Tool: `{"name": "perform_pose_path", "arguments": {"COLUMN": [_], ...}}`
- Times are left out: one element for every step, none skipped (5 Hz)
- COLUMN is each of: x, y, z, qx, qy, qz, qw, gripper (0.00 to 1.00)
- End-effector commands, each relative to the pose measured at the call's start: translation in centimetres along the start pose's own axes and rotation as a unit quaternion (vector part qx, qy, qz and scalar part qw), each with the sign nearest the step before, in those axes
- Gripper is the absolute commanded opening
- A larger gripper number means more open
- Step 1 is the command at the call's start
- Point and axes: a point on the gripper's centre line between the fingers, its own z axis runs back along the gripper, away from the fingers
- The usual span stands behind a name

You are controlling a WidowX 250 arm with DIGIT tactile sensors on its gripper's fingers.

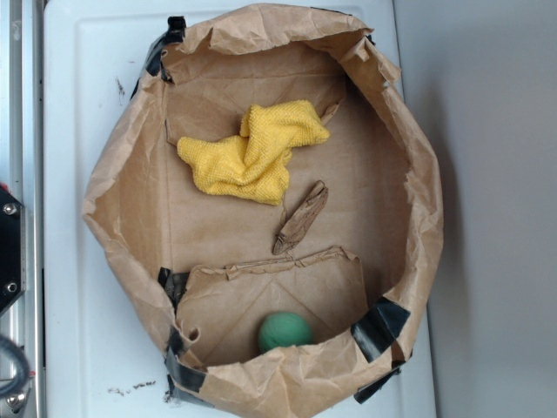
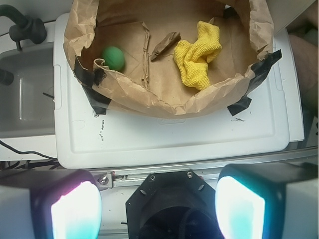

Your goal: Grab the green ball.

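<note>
paper walls are the main worry from where i stand. the green ball (image 1: 285, 332) sits low in the paper bag (image 1: 104, 200), tucked into the corner pocket behind a folded-down paper flap (image 1: 278, 279) and right up against the crumpled wall beside the black tape (image 1: 376, 326). the gripper (image 2: 158, 206) hangs well back from the bag, over the edge of the white lid (image 2: 169, 137) the bag rests on, its two fingers (image 2: 75, 209) spread wide apart with nothing between them.

my guess is a descent into that corner could snag a finger on the bag's rim or on the flap, crushing the paper down over the ball or shoving the whole bag across the lid, since only tape seems to pin it down. the ball is round and looks soft, so a slightly off-centre close could squirt it sideways, deeper under the fold, where it would be hard to reach.

the yellow cloth (image 1: 252, 150) lies near the far side, well apart from the ball, and a small scrap of torn paper (image 1: 300, 218) rests between them; neither seems likely to get in the way unless the approach swings wide. the tight pocket leaves little room for wide fingers.
</note>
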Motion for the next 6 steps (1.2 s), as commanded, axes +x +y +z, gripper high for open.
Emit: {"name": "perform_pose_path", "arguments": {"x": [0.0,4.3,7.2,8.7,8.7,8.7], "y": [0.0,-1.1,-0.5,0.1,0.1,0.1], "z": [0.0,-0.8,-0.8,-0.2,-0.2,-0.2], "qx": [0.0,0.004,0.014,0.022,0.022,0.022], "qy": [0.0,-0.014,-0.024,-0.024,-0.024,-0.024], "qz": [0.0,0.02,0.035,0.077,0.077,0.077], "qw": [1.0,1.0,0.999,0.996,0.996,0.996], "gripper": [1.0,1.0,1.0,1.0,1.0,1.0]}}
